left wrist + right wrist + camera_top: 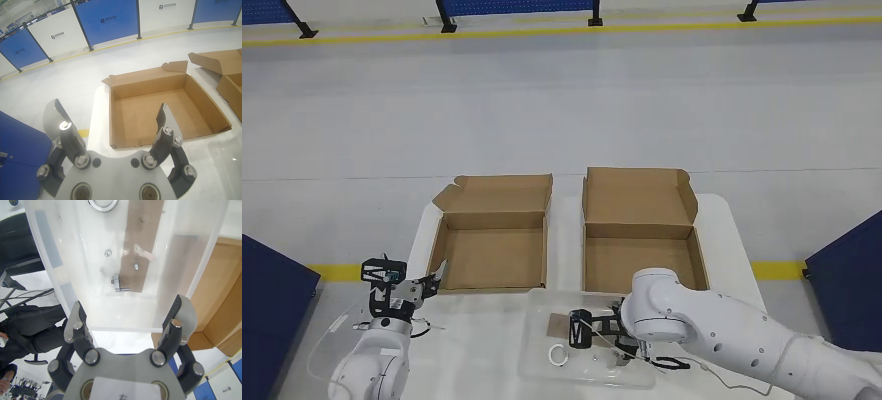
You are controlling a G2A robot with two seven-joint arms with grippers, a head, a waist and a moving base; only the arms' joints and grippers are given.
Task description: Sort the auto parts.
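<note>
Sorting looks unstarted: the mid-frame left box (492, 258) and right box (642, 265) look empty, the parts (ring (103, 204), bolts (107, 253), bracket (118, 286)) lie in the lower-centre clear bin (540, 372), and the left gripper (109, 106) and right gripper (129, 303) gape wide, holding nothing.

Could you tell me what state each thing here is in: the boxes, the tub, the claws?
Left box: lid open, empty.
Right box: lid open, nothing seen inside.
Clear tub: open-topped, holding small metal parts.
Left gripper: open, holding nothing.
Right gripper: open, over the tub, holding nothing.
</note>
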